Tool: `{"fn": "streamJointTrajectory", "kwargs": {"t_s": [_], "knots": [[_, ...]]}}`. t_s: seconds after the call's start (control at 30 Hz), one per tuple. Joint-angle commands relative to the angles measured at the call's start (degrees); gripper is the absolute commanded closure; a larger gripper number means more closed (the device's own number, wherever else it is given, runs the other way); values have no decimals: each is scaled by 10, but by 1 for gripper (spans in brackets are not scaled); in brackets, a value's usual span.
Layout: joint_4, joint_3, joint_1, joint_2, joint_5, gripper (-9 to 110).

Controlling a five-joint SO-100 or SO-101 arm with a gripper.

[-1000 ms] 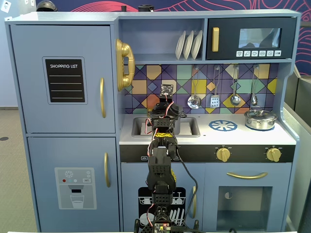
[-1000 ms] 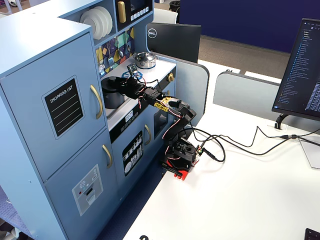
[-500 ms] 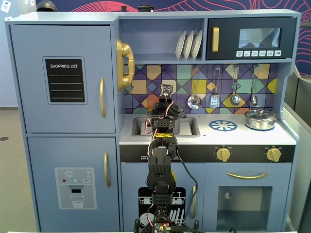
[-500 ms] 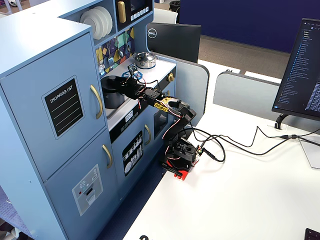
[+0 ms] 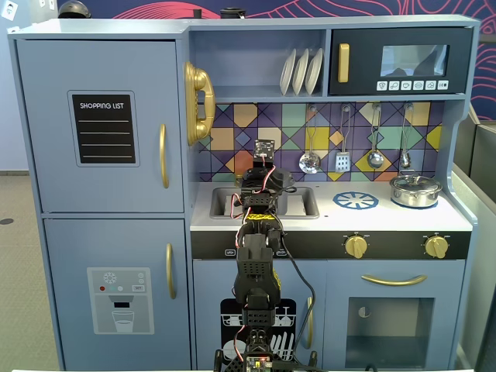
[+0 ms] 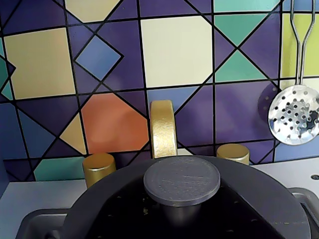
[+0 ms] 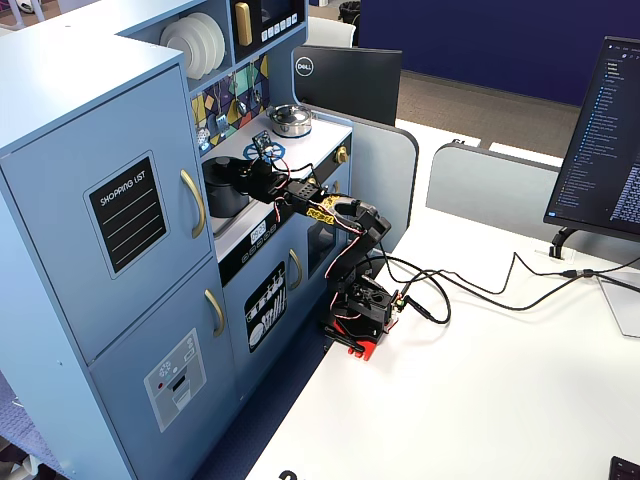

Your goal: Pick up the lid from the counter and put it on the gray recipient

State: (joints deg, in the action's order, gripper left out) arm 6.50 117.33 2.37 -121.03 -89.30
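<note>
The dark gray lid (image 6: 249, 199) fills the bottom of the wrist view, its round knob (image 6: 182, 180) close in front of the camera. In a fixed view the lid (image 7: 226, 163) seems to lie on top of the gray recipient (image 7: 224, 192), which stands at the sink end of the counter (image 7: 300, 140). My gripper (image 7: 254, 175) is right beside the pot's rim on its right, at lid height. In a fixed view from the front, the arm and gripper (image 5: 263, 180) hide the pot. No fingers show in the wrist view, so their state is unclear.
A gold faucet (image 6: 163, 128) and two gold taps stand just behind the pot against the tiled wall. A slotted spoon (image 6: 294, 114) hangs to the right. A shiny silver pot (image 5: 415, 190) sits at the counter's right end, past the blue burner (image 5: 356, 201).
The arm has lowered slightly at the pot and the wrist has dropped a little. The lid has come down a little with the gripper; the pot has not moved.
</note>
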Motion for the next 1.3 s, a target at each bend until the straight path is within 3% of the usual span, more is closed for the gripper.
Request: {"fn": "streamJointTrajectory", "kwargs": {"t_s": [0.0, 0.53, 0.6, 0.7, 0.9, 1.03, 1.27], "knots": [[17, 2, 0, -9, 3, 102], [36, -33, -5, 41, -14, 101], [27, -27, 6, 27, -2, 79], [-19, -25, 11, -2, -1, 58], [-65, -16, 25, -69, -13, 52], [-175, -24, 29, -163, -18, 54], [-575, -47, -7, -364, 12, 75]]}}
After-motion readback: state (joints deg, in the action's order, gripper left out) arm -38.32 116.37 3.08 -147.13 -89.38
